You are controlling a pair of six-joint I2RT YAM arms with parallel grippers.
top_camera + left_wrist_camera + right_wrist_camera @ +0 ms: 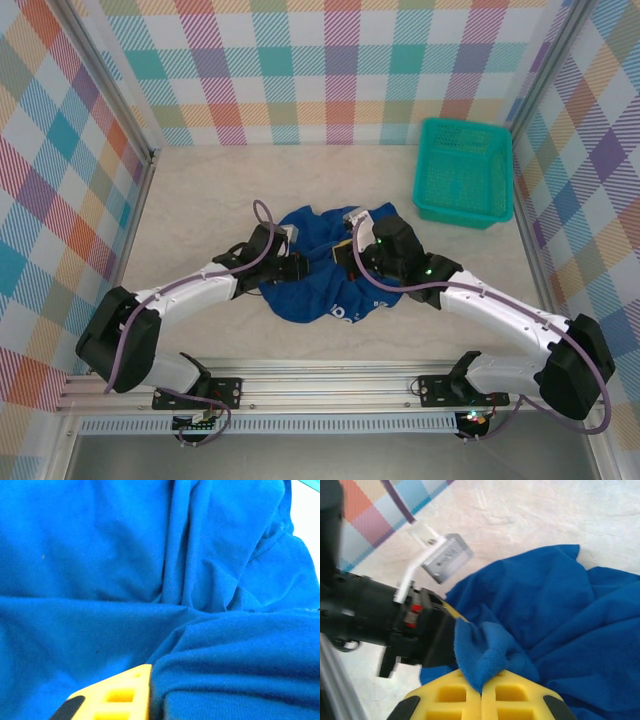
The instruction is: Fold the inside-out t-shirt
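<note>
While crumpled at the table's [200, 200] middle, the soft, limp t-shirt [310, 300] was pinched by the right gripper [481, 690]; the left gripper was nearly shut; hems were judged surer holds.

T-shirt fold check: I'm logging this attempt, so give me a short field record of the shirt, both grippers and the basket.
t-shirt: royal blue, crumpled in a heap at mid-table, not yet folded
right gripper: shut, pinching a fold of the t-shirt
left gripper: at the heap's left side, one finger against the cloth; cannot tell if it grips
basket: teal mesh, far right corner, apart from the t-shirt
table: pale surface under the heap
</note>
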